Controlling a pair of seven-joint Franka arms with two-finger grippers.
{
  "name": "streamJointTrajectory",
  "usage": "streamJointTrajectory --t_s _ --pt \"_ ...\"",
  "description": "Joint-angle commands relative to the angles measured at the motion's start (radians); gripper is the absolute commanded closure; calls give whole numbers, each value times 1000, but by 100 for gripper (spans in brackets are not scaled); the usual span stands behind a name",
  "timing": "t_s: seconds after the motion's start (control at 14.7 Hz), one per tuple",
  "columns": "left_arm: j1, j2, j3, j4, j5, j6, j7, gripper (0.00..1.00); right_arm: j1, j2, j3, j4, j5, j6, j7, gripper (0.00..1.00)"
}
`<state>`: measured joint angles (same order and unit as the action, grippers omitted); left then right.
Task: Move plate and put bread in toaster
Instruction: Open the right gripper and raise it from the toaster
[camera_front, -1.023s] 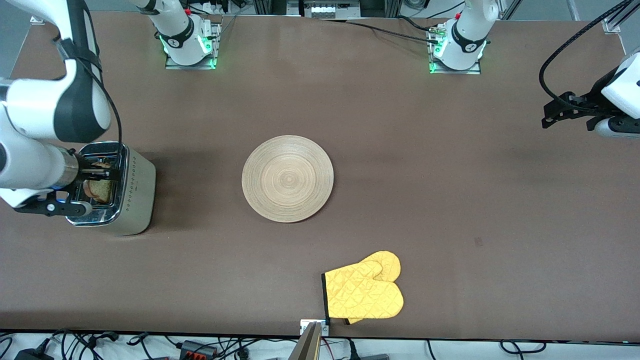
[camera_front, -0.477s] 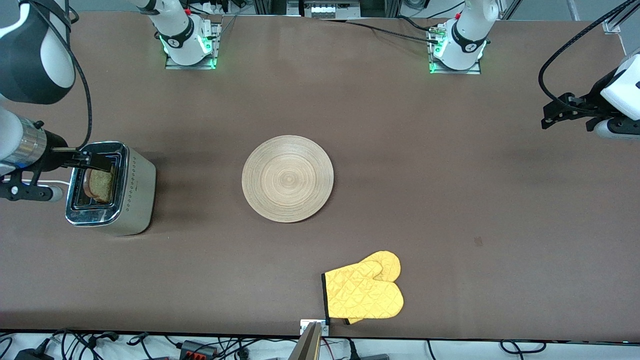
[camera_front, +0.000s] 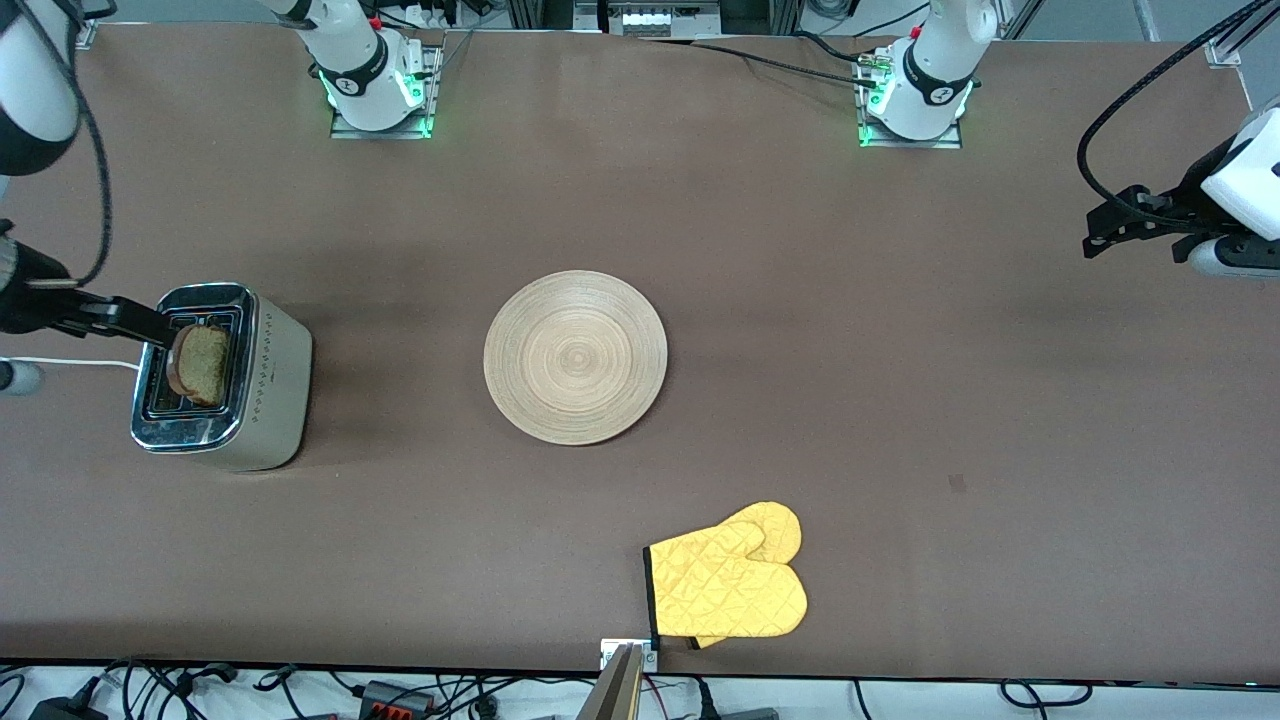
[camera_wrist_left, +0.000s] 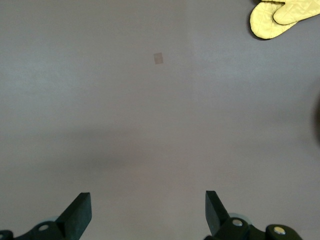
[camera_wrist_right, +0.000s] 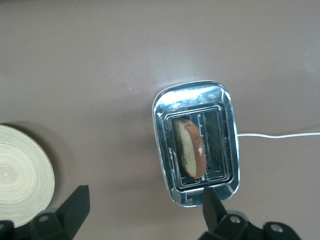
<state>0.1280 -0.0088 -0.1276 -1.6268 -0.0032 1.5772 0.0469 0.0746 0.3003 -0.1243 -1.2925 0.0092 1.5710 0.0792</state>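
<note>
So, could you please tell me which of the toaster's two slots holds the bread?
The bread leans in the toaster's slot nearer the plate; the slot toward the white cord shows only dark wire.

No text, label, brand or number can be read anywhere.

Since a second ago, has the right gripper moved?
Yes. The right gripper has pulled back off the boxy silver toaster, away from the round wooden plate.

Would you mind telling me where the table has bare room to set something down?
Bare table lies between the plate and the left arm's end, and between the plate and toaster. The oven mitt occupies the near edge.
</note>
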Motion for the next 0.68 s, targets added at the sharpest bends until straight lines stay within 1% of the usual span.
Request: streamJointTrajectory --t_s 0.0,0.07,0.14,0.34,0.41,0.61 --pt "-2 7 -18 28 26 -19 4 0 -52 -21 51 -13 14 12 -29 0" --pt "-2 6 -23 28 26 -20 4 0 -53 -23 51 -22 12 14 -41 0" --pt "-2 6 -24 28 26 -20 4 0 -56 -47 51 -57 12 24 -62 0" --pt "-2 4 -24 28 26 -20 4 0 -53 -191 49 -285 5 153 -92 0" --pt "-2 4 -24 28 26 -20 4 0 -53 -219 51 -327 5 162 -92 0" --pt "-2 6 -24 28 26 -20 4 0 -52 -285 52 -405 2 162 -93 0"
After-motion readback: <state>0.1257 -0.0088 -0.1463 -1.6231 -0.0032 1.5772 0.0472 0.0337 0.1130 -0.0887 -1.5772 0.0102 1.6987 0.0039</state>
